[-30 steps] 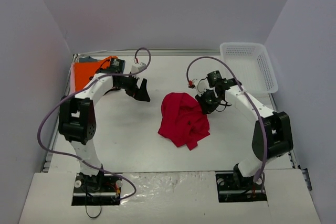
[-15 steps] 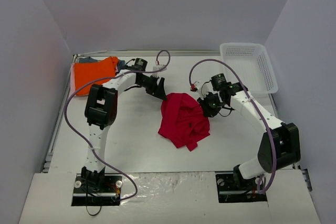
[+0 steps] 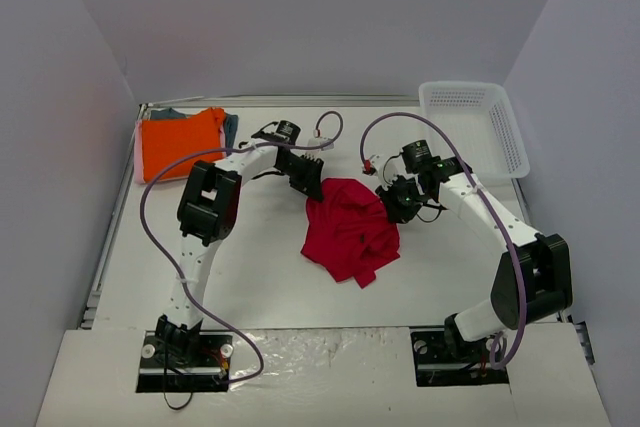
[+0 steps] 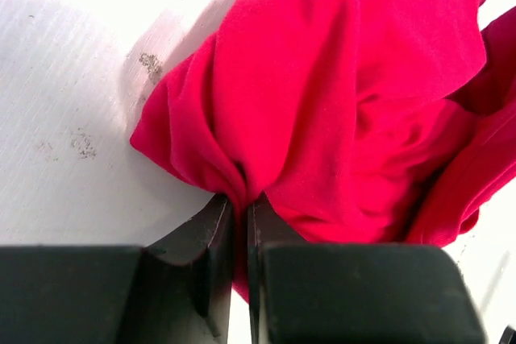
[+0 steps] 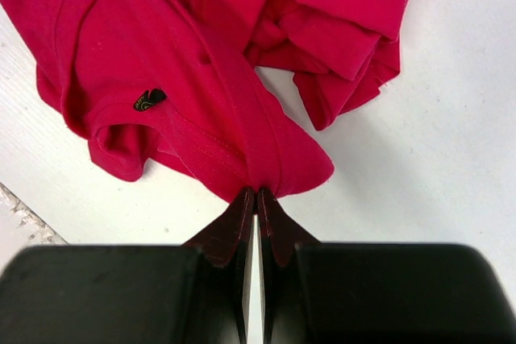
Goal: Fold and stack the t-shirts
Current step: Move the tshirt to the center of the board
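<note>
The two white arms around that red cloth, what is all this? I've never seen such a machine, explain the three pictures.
These are two robot arms bolted to a white table, each ending in a two-finger gripper. The wide picture looks down from above and behind them; the close-ups come from wrist cameras. In the middle lies a crumpled red t-shirt. The left gripper and the right gripper each pinch a fold of it. A folded orange t-shirt sits far left, a white basket far right.
</note>
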Controlling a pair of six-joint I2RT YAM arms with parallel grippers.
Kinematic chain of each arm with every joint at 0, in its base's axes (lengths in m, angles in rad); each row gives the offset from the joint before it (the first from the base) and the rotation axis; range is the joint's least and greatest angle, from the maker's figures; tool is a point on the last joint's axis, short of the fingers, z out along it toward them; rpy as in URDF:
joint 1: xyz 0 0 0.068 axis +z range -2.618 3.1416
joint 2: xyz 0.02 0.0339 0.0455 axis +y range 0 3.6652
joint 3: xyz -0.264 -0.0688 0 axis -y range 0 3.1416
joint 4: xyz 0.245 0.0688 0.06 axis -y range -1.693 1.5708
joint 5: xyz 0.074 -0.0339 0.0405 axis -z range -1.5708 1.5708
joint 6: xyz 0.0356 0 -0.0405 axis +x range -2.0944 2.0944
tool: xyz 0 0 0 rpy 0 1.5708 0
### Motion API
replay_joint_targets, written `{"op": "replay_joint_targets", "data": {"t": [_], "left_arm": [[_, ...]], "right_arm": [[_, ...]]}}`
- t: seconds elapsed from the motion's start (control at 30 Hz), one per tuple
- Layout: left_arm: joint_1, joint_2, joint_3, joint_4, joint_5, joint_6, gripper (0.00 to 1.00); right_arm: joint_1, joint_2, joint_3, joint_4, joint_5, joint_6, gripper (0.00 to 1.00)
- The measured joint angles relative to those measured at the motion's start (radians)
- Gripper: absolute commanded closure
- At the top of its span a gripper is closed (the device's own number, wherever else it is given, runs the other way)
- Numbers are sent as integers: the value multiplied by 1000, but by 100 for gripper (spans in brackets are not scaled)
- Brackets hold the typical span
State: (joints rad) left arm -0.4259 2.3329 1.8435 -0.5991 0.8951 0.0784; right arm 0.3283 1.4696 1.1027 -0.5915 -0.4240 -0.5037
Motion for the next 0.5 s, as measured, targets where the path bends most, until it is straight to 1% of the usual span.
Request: {"op": "replay_joint_targets", "data": {"t": [0.13, 0.17, 0.23, 0.27, 0.33, 0.37, 0.43, 0.47, 0.5], "left_arm": [[3, -3, 5, -23, -8, 14, 98], [4, -5, 5, -30, -9, 18, 89], [8, -16, 4, -43, -10, 31, 64], [11, -23, 4, -51, -10, 34, 56], [18, -37, 4, -64, -6, 43, 53], [21, -43, 4, -71, -4, 45, 49], [24, -50, -1, -75, 3, 47, 46], [27, -51, -5, -78, 7, 47, 47], [28, -51, -8, -80, 10, 47, 50]], "right_arm": [[0, 0, -1, 0, 1, -6, 100], [0, 0, -3, 0, 1, -9, 100], [0, 0, -7, 0, 1, -14, 100], [0, 0, -9, 0, 1, -16, 100], [0, 0, -11, 0, 1, -19, 100], [0, 1, -12, 0, 1, -21, 100], [0, 1, -13, 0, 1, -22, 100], [0, 1, -13, 0, 1, -22, 100], [0, 1, -13, 0, 1, -22, 100]]}}
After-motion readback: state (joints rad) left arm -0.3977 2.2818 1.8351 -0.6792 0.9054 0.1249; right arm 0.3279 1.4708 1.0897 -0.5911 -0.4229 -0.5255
